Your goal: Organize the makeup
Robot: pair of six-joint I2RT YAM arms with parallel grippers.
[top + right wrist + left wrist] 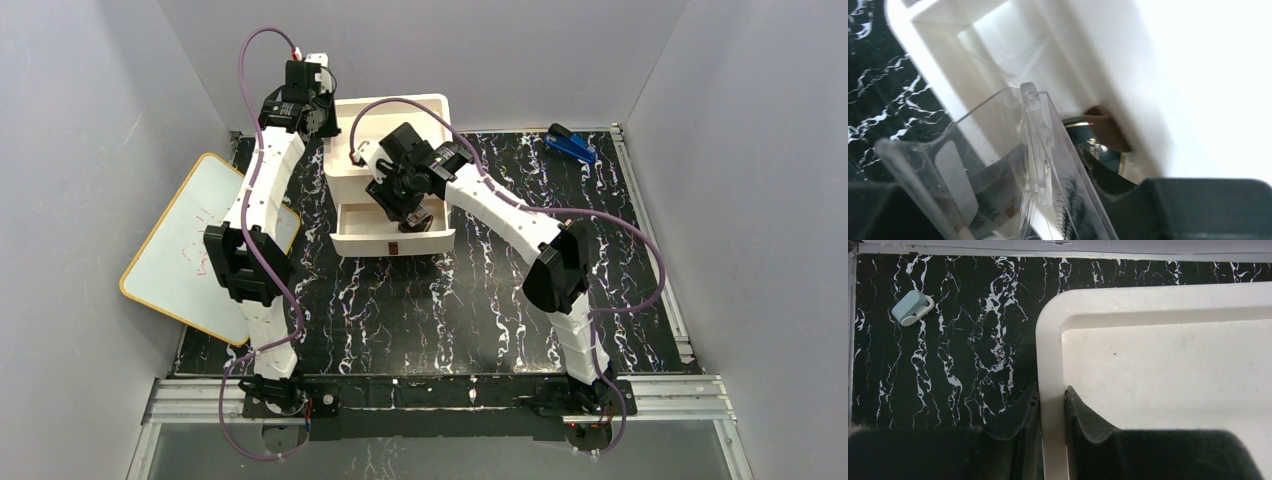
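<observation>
My right gripper hangs over the open drawer of a white organizer box. In the right wrist view it is shut on a clear plastic case with black lashes inside, tilted into the drawer. A dark glossy compact with a gold rim and a brown piece lie deeper in the drawer. My left gripper is shut on the box's left rim, one finger outside, the other inside. The palette, puff and stick are out of view.
A blue stapler-like object lies at the back right of the black marbled mat. A whiteboard leans off the mat's left edge. A small grey-blue clip-like object lies on the mat left of the box.
</observation>
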